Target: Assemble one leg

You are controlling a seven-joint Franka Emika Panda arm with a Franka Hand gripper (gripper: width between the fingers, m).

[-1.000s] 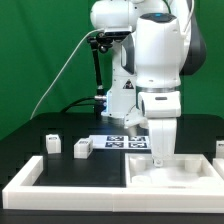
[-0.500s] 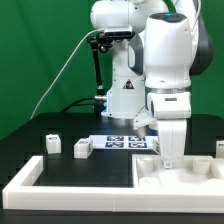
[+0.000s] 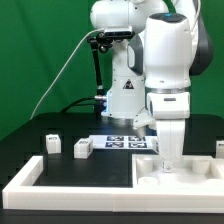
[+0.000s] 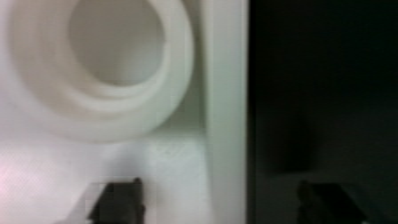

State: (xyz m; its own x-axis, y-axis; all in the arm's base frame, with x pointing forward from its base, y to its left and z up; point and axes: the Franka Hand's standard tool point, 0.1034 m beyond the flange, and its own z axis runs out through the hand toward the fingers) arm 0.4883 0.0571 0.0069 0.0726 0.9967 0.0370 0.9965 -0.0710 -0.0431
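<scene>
On the black surface [image 3: 100,166] the white arm [image 3: 165,60] bends down over the wide white tray [image 3: 190,180] at the exterior view's right. Its hand [image 3: 172,158] hangs low in the tray, fingers [image 4: 118,202] spread apart and holding nothing, near a round hollow [image 4: 125,50]. The marker board [image 3: 125,141] lies behind. The leg [image 3: 82,148] sits well apart toward the exterior view's left, tagged face up; its long axis cannot be told. Since a second ago the hand has shifted rightward in the exterior view; the leg has not moved
</scene>
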